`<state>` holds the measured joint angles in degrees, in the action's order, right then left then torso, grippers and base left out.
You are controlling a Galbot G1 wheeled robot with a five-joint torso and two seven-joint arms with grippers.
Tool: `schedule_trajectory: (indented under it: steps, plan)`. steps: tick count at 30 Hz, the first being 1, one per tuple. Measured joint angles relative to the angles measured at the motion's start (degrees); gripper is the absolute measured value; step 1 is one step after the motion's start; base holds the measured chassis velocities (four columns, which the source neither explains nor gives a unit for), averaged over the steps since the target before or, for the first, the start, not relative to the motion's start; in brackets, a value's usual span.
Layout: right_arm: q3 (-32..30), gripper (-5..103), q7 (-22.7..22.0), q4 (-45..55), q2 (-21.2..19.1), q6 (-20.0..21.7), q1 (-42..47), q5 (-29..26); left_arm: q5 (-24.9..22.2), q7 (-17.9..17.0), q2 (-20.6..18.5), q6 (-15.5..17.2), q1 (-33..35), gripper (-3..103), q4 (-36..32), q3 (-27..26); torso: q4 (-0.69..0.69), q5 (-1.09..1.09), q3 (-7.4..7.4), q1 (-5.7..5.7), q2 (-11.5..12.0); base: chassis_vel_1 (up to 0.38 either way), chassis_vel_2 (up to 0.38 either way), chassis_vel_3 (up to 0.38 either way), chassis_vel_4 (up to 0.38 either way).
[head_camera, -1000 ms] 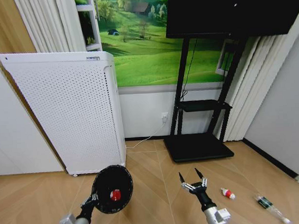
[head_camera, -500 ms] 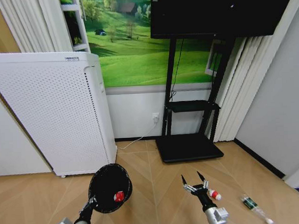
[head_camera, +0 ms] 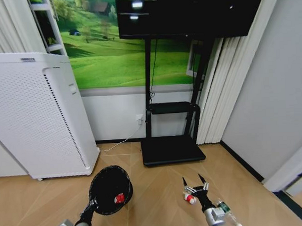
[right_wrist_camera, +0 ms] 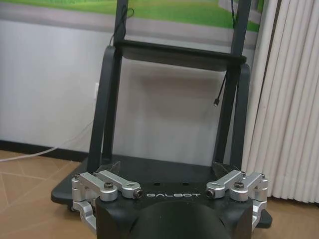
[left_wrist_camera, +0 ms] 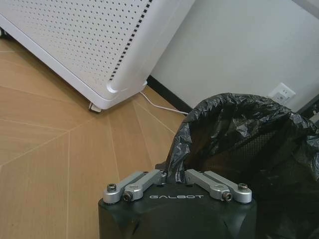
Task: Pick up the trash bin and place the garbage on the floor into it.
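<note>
The trash bin (head_camera: 110, 190), a small black mesh basket with a black liner, hangs tilted over the floor (head_camera: 153, 177) with its mouth toward me. My left gripper (head_camera: 93, 203) is shut on its rim. In the left wrist view the left gripper (left_wrist_camera: 172, 175) pinches the liner's edge of the bin (left_wrist_camera: 249, 134). A red-and-white wrapper (head_camera: 119, 198) lies inside. My right gripper (head_camera: 194, 183) stands open and empty, also open (right_wrist_camera: 168, 168) in its wrist view. A small red-and-white tube (head_camera: 188, 199) lies on the floor just by it. The clear bottle (head_camera: 227, 212) lies to its right.
A tall white perforated appliance (head_camera: 32, 117) stands at the left. A black TV stand (head_camera: 172, 149) with a flat base stands ahead by the wall, also seen as the stand (right_wrist_camera: 174, 55). A grey wall and a black floor strip (head_camera: 293, 207) close off the right.
The whole view has swung to the right, so the appliance and stand slid left. The tube and bottle now sit closer under the right gripper. Both grippers keep their states.
</note>
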<state>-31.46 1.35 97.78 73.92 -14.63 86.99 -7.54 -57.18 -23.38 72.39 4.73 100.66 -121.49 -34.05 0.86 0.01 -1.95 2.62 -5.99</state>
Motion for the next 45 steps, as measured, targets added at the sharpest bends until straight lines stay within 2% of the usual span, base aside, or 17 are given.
schedule_trajectory:
  steps: [1,5,9,20,28,34,36,39,40,45]
  plan:
    - [0.37,100,-0.37,0.13,-0.01,1.72,-0.01,0.35,-0.26,-0.2,0.02,0.01,0.12,4,-0.01,-0.69,0.0,-0.01,0.0,0.0,0.0,0.0,0.0,0.0,0.0]
    - [1.03,100,-0.82,0.16,-0.03,3.43,0.16,1.26,-0.66,-0.38,-0.01,0.01,0.14,4,0.02,-1.62,0.0,-0.04,0.0,0.0,0.0,0.051,0.043,-0.063,-0.051]
    - [3.37,100,-2.03,-4.41,-0.32,6.26,-2.77,3.43,-1.77,-0.96,-0.61,0.34,-0.56,4,0.88,-4.06,0.01,-0.02,0.0,0.0,0.0,0.074,0.067,-0.061,-0.057]
    - [7.06,100,-1.29,-20.91,-2.22,6.79,-14.11,5.13,-1.75,-1.19,-0.4,1.02,1.14,4,1.85,-6.71,-0.01,-0.01,0.0,0.0,0.0,0.006,0.003,-0.003,-0.004]
    - [7.5,100,1.41,-27.94,-1.89,7.67,-15.84,6.44,-1.5,-1.27,-0.14,1.08,1.67,4,1.5,-7.08,0.01,0.01,0.0,0.0,0.0,0.0,0.0,0.0,0.0]
    - [7.69,100,1.43,-31.75,-1.66,8.24,-17.42,8.09,-1.53,-1.27,-0.03,1.09,1.58,4,1.43,-7.23,0.02,-0.01,0.0,0.0,0.0,0.0,0.0,0.0,0.0]
    - [7.7,103,0.9,-34.75,-1.36,8.36,-19.01,9.16,-1.55,-1.28,0.05,1.08,1.5,4,1.31,-7.12,0.0,-0.01,0.0,0.0,0.0,0.0,0.0,0.0,0.0]
    - [7.75,101,0.72,-37.19,-1.28,8.73,-20.18,9.92,-1.61,-1.27,0.02,1.09,1.48,4,1.19,-7.02,0.01,-0.01,0.0,0.0,0.0,0.0,0.0,0.0,0.0]
    - [7.73,96,0.66,-38.39,-1.18,8.77,-20.69,10.48,-1.65,-1.27,-0.1,1.09,1.43,4,1.19,-7.01,0.01,-0.01,0.0,0.0,0.0,0.0,0.0,0.0,0.0]
    - [7.31,95,0.56,-41.72,-0.77,8.67,-22.17,11.79,-1.73,-1.35,-0.49,1.08,1.16,4,1.26,-6.87,0.01,-0.01,0.0,0.0,0.0,0.0,0.0,0.0,0.0]
